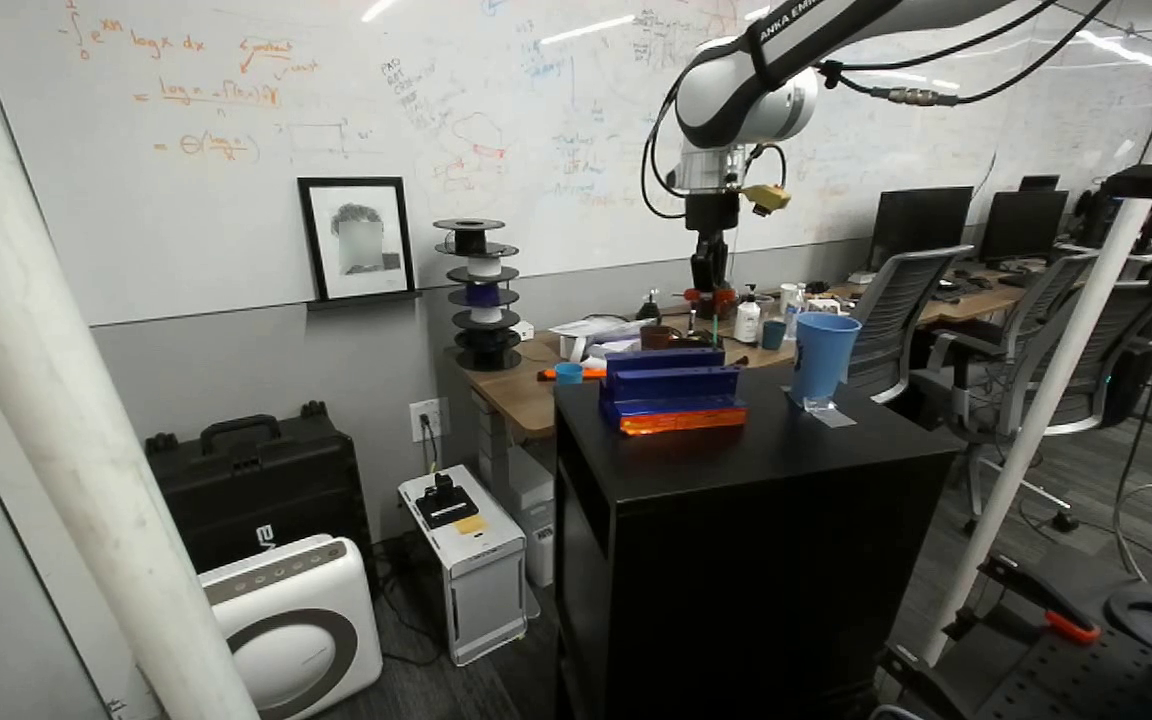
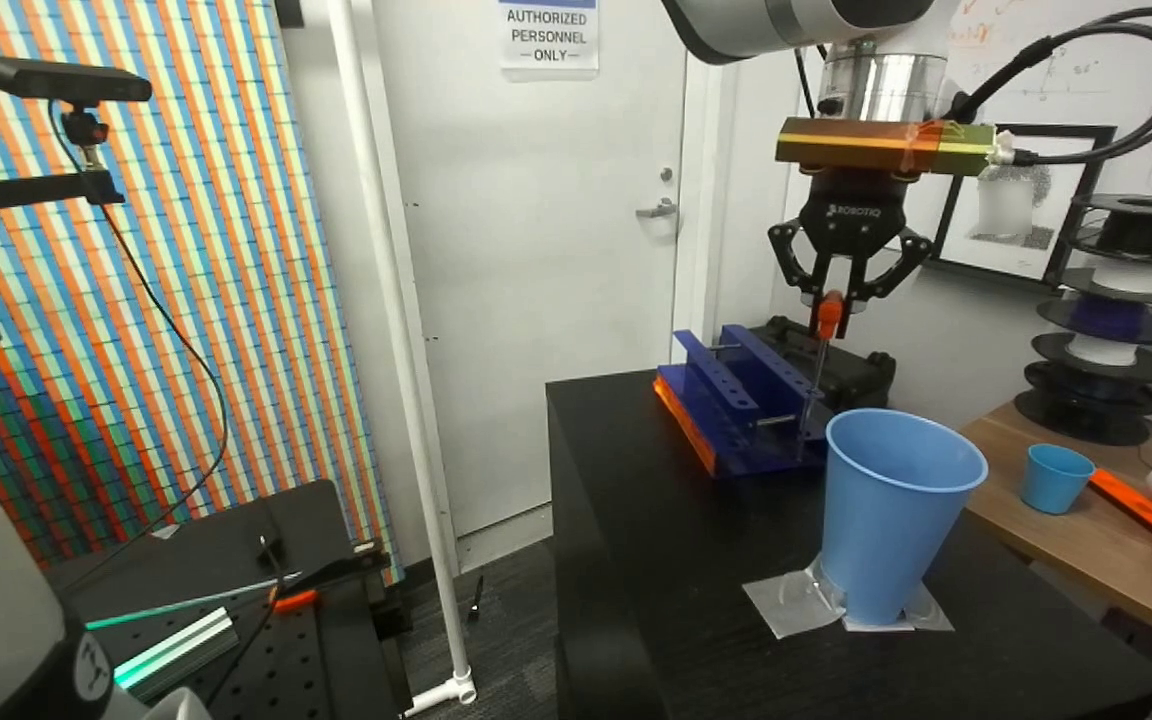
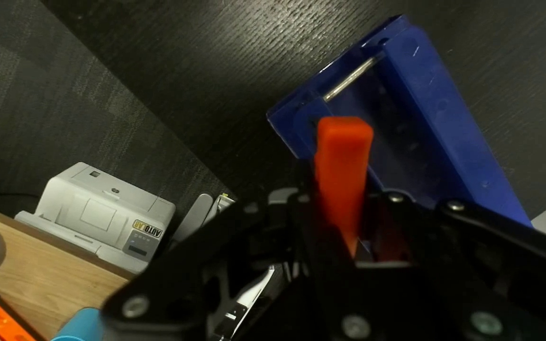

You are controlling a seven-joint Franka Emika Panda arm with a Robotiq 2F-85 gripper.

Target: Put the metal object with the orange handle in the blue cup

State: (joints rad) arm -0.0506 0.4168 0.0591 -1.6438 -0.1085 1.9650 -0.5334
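The metal object with the orange handle (image 2: 832,303) hangs from my gripper (image 2: 829,325), which is shut on its handle. Its thin shaft points down, slightly tilted, and overlaps the near end of the dark-blue box in an exterior view; I cannot tell if the tip touches. The orange handle (image 1: 721,297) also shows below my gripper (image 1: 708,270), and fills the middle of the wrist view (image 3: 344,161). The blue cup (image 2: 891,530) stands upright, taped to the black cabinet top, apart from the tool. It also shows in an exterior view (image 1: 824,355); it is out of the wrist view.
The dark-blue box (image 2: 691,415) with raised rails and orange edge sits on the black cabinet (image 2: 626,540) beside the cup; it also shows in the wrist view (image 3: 448,109). A wooden desk (image 1: 526,385) behind holds bottles, clutter and a small blue cup (image 2: 1056,480).
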